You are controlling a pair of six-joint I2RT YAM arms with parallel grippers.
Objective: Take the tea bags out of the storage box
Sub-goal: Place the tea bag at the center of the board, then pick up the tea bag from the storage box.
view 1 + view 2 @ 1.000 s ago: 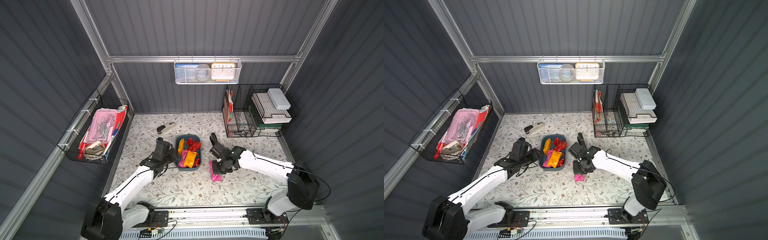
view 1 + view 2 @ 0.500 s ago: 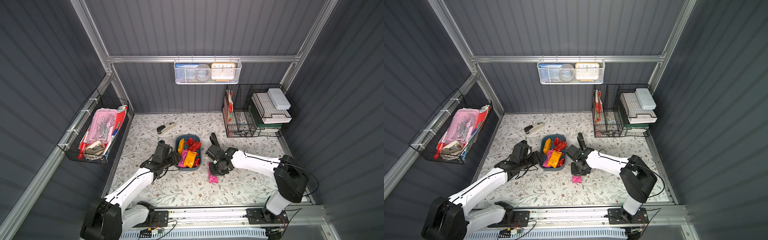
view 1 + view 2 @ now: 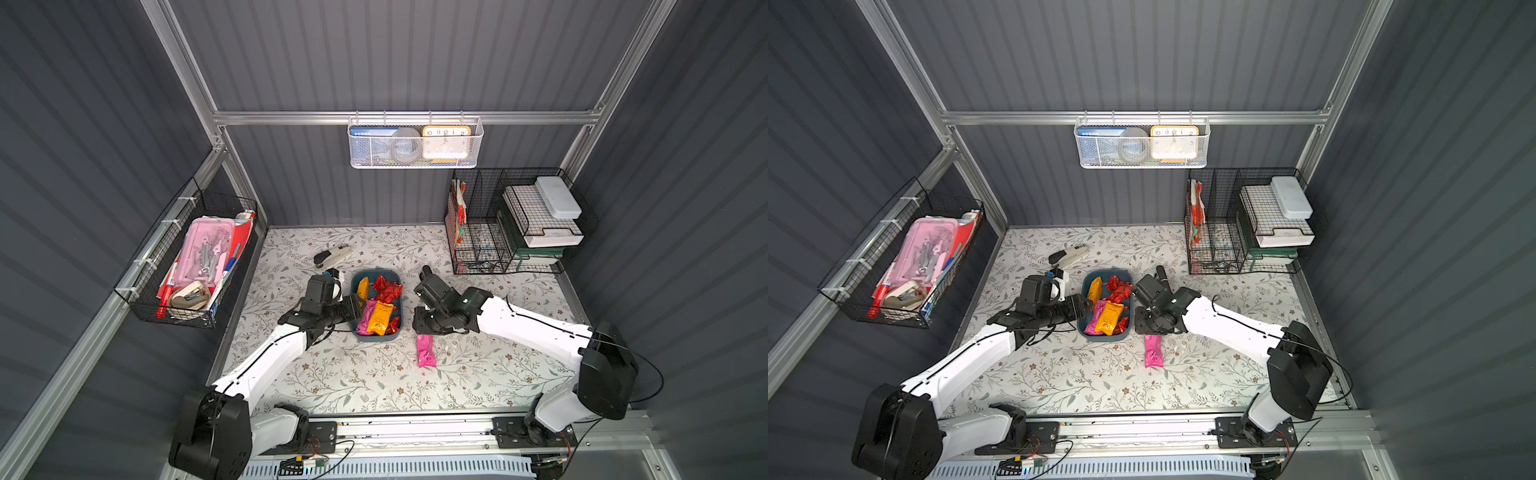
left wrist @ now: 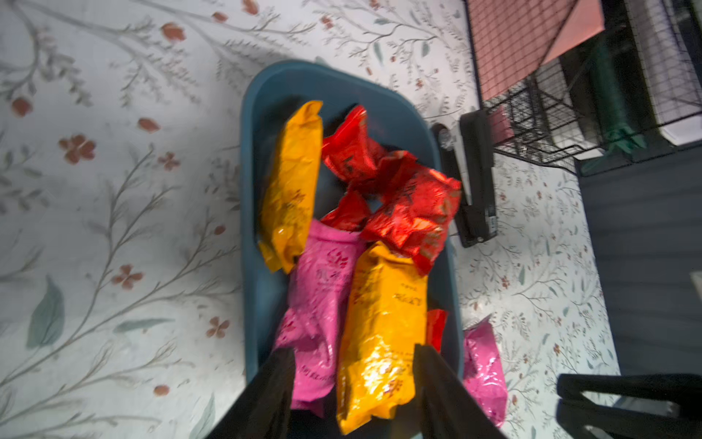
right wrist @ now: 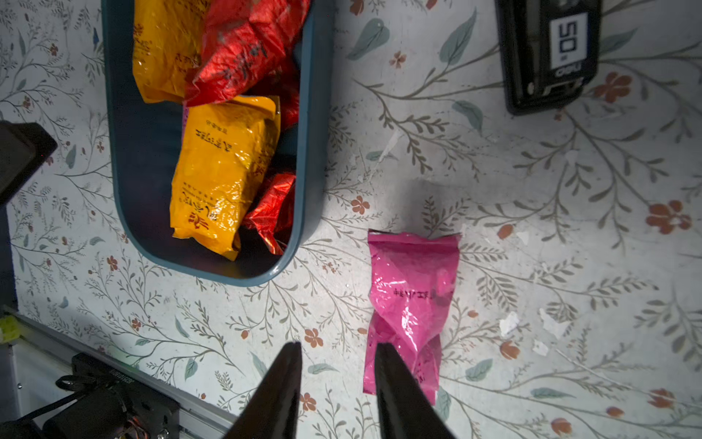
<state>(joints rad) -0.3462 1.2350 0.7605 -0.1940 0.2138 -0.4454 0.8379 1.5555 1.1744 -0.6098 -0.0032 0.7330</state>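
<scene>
Right fingers (image 5: 279, 395) stand parted, pink tea bag (image 5: 412, 304) just beside them; left fingers (image 4: 273, 395) spread astride the orange tea bag (image 4: 380, 334).

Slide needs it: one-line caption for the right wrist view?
Open right gripper hovers over the floral table beside a pink tea bag lying just outside the teal storage box.
</scene>
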